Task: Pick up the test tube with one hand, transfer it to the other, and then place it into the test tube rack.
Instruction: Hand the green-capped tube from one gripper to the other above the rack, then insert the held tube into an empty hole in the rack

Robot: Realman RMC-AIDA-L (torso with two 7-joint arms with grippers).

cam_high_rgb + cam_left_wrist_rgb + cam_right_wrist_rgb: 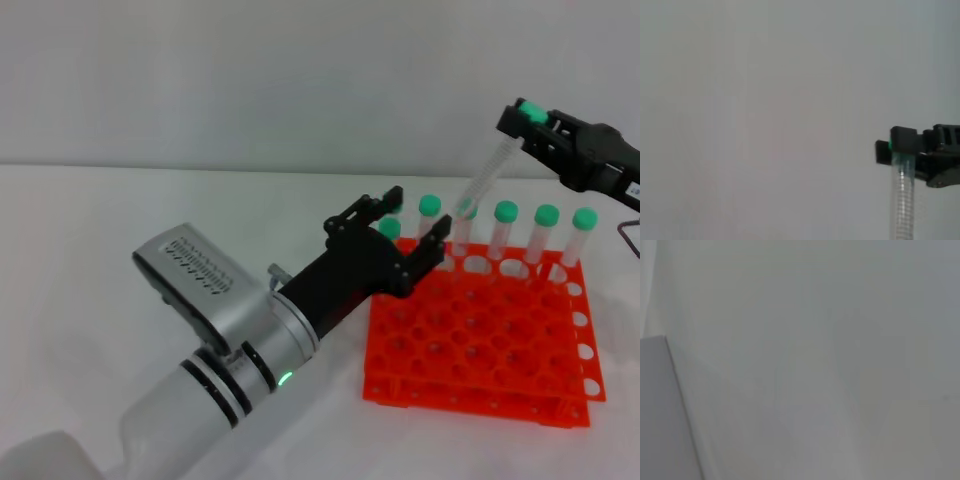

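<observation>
My right gripper (530, 118), black with a small white label, is shut on the green cap of the test tube (485, 175). It holds the tube tilted above the back row of the orange test tube rack (480, 350), tip down well above the holes. My left gripper (412, 228), black on a thick silver arm with a green light, is open and empty at the rack's back left corner. The left wrist view also shows the right gripper (900, 145) with the tube (902, 195) hanging from it. The right wrist view shows only pale wall.
Several green-capped tubes (546, 230) stand upright in the rack's back row; two of them (428, 207) are close to my left fingers. A thin dark wire (628, 238) shows at the right edge. White table surrounds the rack.
</observation>
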